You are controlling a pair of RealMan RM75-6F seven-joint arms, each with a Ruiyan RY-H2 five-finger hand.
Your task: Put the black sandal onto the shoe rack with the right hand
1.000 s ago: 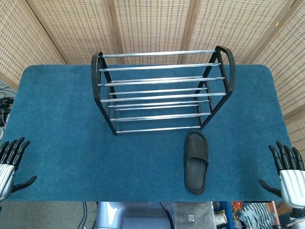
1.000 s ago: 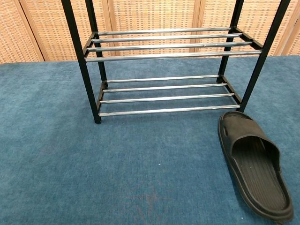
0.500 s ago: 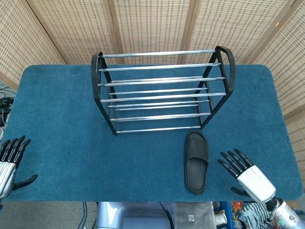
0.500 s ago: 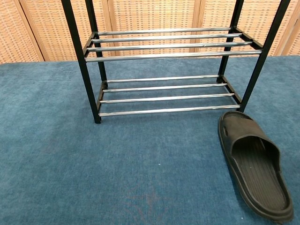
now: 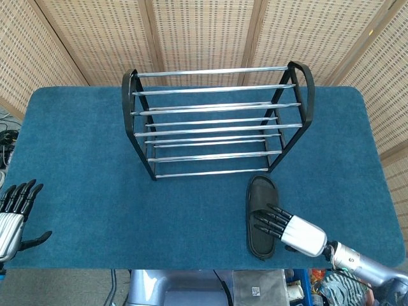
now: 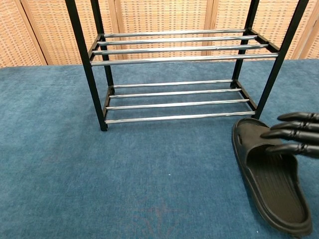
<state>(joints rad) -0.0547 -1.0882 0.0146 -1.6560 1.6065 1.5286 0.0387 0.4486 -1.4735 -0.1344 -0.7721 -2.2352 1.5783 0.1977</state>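
The black sandal (image 5: 261, 213) (image 6: 266, 177) lies flat on the blue table in front of the rack's right leg, toe toward the rack. My right hand (image 5: 288, 227) reaches in from the right, fingers (image 6: 294, 133) stretched out and apart over the sandal's strap and mid-sole, holding nothing. Whether they touch the sandal I cannot tell. The black-framed shoe rack (image 5: 217, 121) (image 6: 174, 74) with chrome bars stands at mid-table, all its shelves bare. My left hand (image 5: 14, 213) hangs open at the table's front left corner, away from everything.
The blue felt table (image 5: 83, 166) ends just behind the sandal's heel at its front edge. Woven wicker screens (image 5: 204, 32) stand behind the table. Clutter (image 5: 299, 290) lies on the floor below the front edge.
My right hand has swung in from the table's right front corner leftward to over the sandal. The sandal, rack and left hand have stayed put.
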